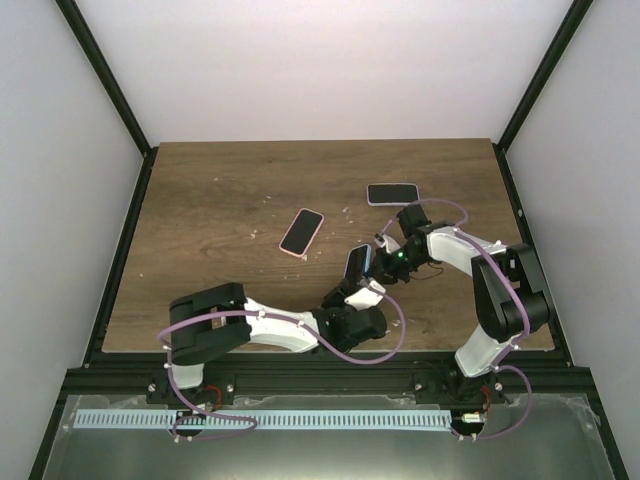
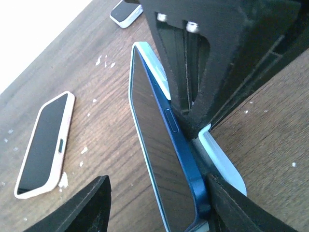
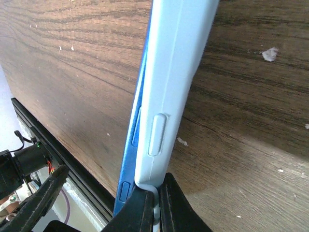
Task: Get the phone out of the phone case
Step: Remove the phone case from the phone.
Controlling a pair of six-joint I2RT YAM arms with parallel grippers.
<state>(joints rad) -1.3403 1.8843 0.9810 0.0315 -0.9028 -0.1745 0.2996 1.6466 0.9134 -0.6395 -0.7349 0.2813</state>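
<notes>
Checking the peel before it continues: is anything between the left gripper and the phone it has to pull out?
Nothing visible. The dark blue phone stands between the left gripper's open jaws, partly out of the pale blue phone case, which the right gripper pinches.

White links and black joints are seen on the left arm (image 1: pixel 285 332) and right arm (image 1: pixel 465 250). Purple cables (image 1: pixel 392 345) are looped along both. A green light (image 1: pixel 399 256) is lit near the right gripper (image 1: pixel 375 262); two screws (image 2: pixel 162 18) are set in its black body.
</notes>
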